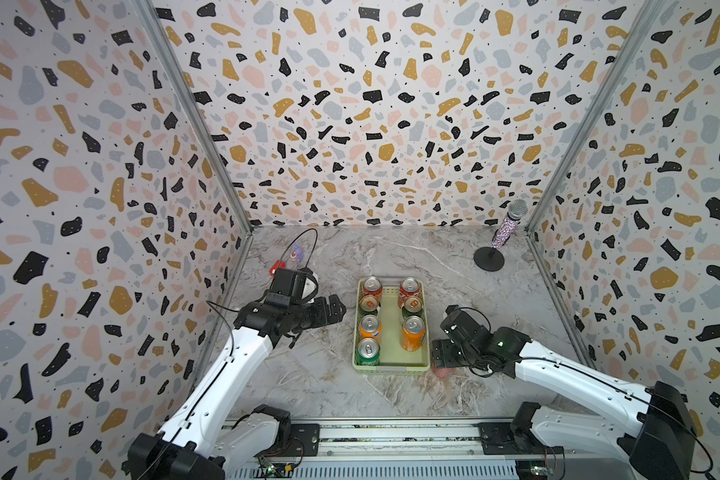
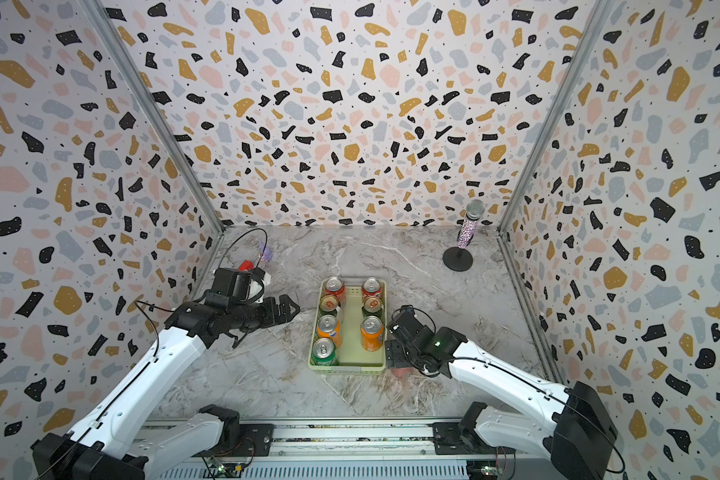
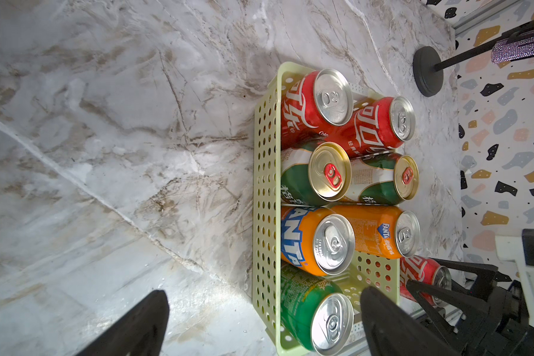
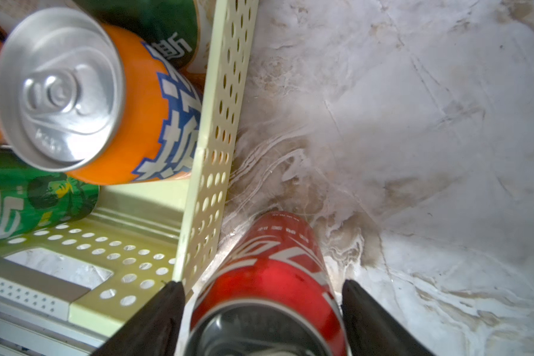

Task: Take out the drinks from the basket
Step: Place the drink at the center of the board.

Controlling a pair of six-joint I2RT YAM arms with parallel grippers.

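The pale green basket (image 1: 391, 368) stands mid-table and holds several upright drinks: red (image 1: 372, 286), dark green (image 1: 368, 305), orange (image 1: 413, 338) and bright green (image 1: 368, 351) cans. One red can (image 4: 269, 262) stands on the marble just outside the basket's near right corner, also showing in both top views (image 1: 443, 371) (image 2: 400, 371). My right gripper (image 4: 262, 286) is open around it, a finger on each side with a thin gap to the can. My left gripper (image 1: 337, 309) hovers open and empty left of the basket (image 3: 265, 185).
A glittery microphone (image 1: 512, 224) on a round black stand (image 1: 489, 259) is at the back right. Small red and purple items (image 1: 277, 266) lie at the back left behind my left arm. Patterned walls close three sides; a metal rail (image 1: 391, 436) runs along the front.
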